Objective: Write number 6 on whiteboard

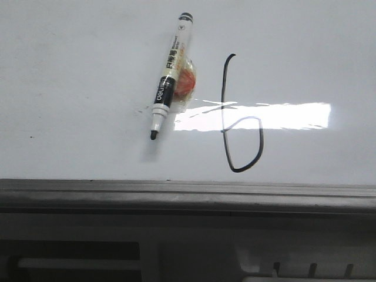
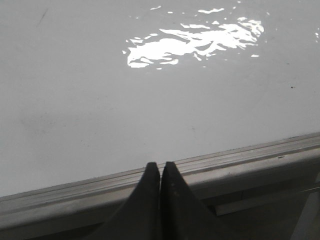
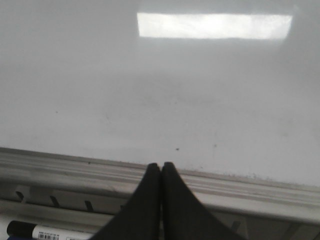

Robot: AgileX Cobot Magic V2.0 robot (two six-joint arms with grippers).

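The number 6 [image 1: 241, 120] sits drawn on the whiteboard [image 1: 70, 70], the uncapped marker [image 1: 169, 76] lying just beside it. Both grippers [image 2: 160, 165] [image 3: 161, 165] have jaws pressed together, empty. A nudged marker could smear ink.

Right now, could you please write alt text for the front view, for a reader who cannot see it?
A black hand-drawn number 6 stands on a glossy whiteboard, crossed by a bright strip of glare. To its left lies an uncapped marker, tip toward the board's grey edge strip. No arm is in view.
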